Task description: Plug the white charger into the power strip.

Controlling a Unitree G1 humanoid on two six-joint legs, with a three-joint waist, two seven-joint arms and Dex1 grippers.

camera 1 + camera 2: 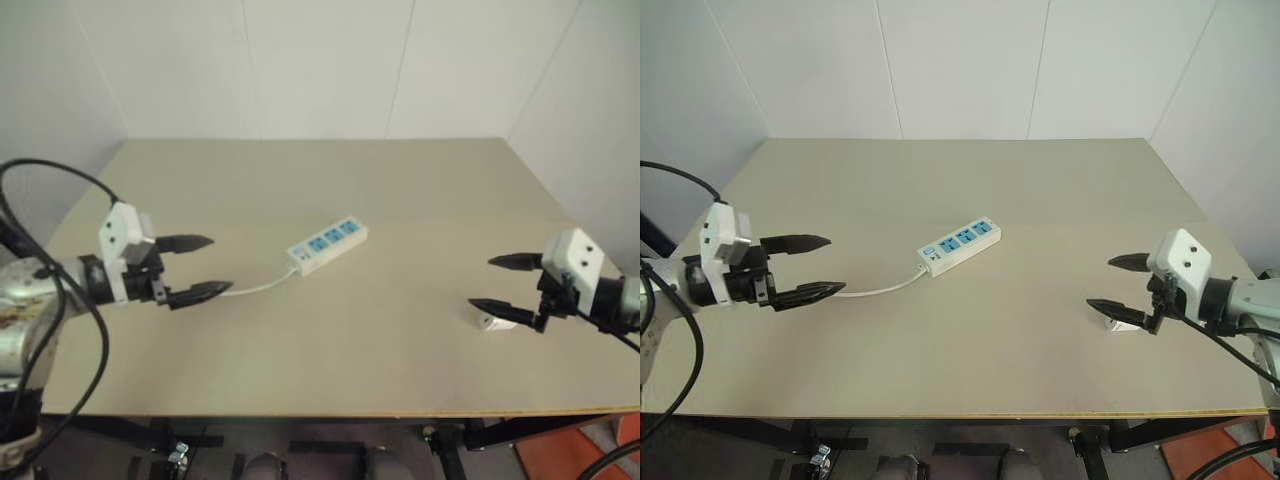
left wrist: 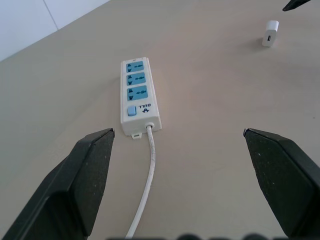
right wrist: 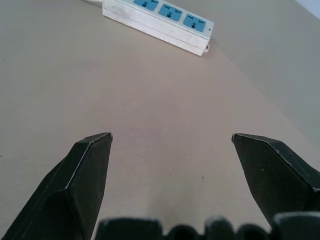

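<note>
Charger work has not begun, judging by how things lie: nothing is held and nothing is plugged in. On the left, the left gripper (image 1: 205, 267) hovers above the bench (image 1: 330, 180) with its fingers spread wide and empty, pointed toward the middle. Just beyond it the thin white cord (image 1: 258, 288) runs along the bench surface to the switch end of the power strip (image 1: 327, 245), which lies flat and at an angle near the bench's centre. All three blue socket panels (image 2: 136, 80) are free. Well apart from the strip, on the right side near the front edge, the white charger (image 1: 496, 322) sits on the bench. The right gripper (image 1: 497, 281) hangs right over it, fingers likewise wide apart and holding nothing; whether the lower finger touches the charger I cannot tell. Still to do, as I read it: grasp the charger, carry it across to the strip, line its prongs up with a socket and press it home.
</note>
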